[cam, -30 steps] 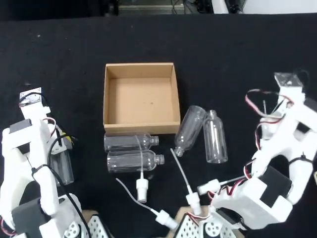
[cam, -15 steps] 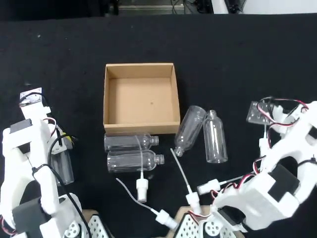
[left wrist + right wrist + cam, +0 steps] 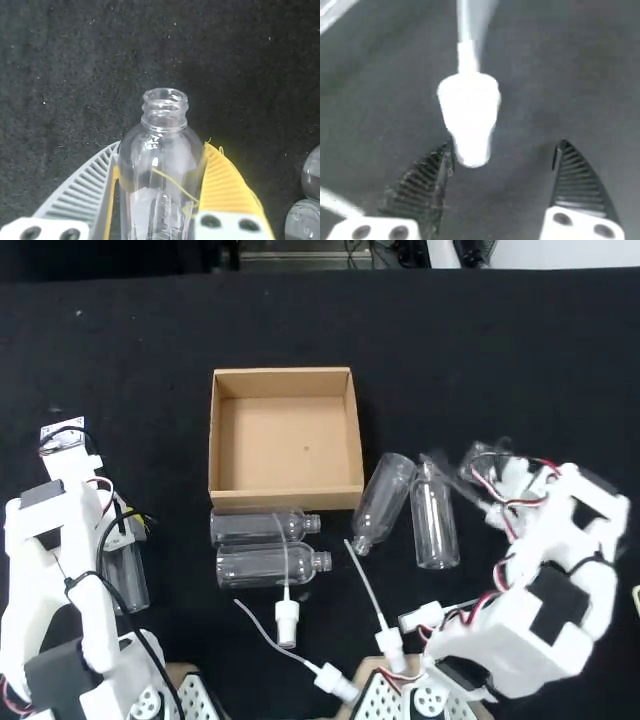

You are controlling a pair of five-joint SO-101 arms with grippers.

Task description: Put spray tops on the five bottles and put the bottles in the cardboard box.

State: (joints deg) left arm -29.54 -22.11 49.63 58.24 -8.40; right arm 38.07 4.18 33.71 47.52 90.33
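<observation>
Black cloth is spread over the counter (image 3: 500, 340), and an open-topped cardboard box (image 3: 286, 497) is set near its middle. Two uncapped clear bottles, the rear bottle (image 3: 262, 526) and the front bottle (image 3: 270, 566), are laid side by side just in front of the box. A slanted bottle (image 3: 383, 502) and a straight bottle (image 3: 435, 518) are laid to its right. A fifth bottle (image 3: 161, 170), its neck bare, is clamped by the body in the left gripper (image 3: 162, 150) at the counter's left side. Near the front edge are strewn a left spray top (image 3: 287, 623), a front spray top (image 3: 335, 683), a middle spray top (image 3: 388, 643) and a right spray top (image 3: 420, 618). The right gripper (image 3: 506, 147) is held spread wide; a white spray top (image 3: 469, 122) is seen between its fingers, close against one and not pinched.
</observation>
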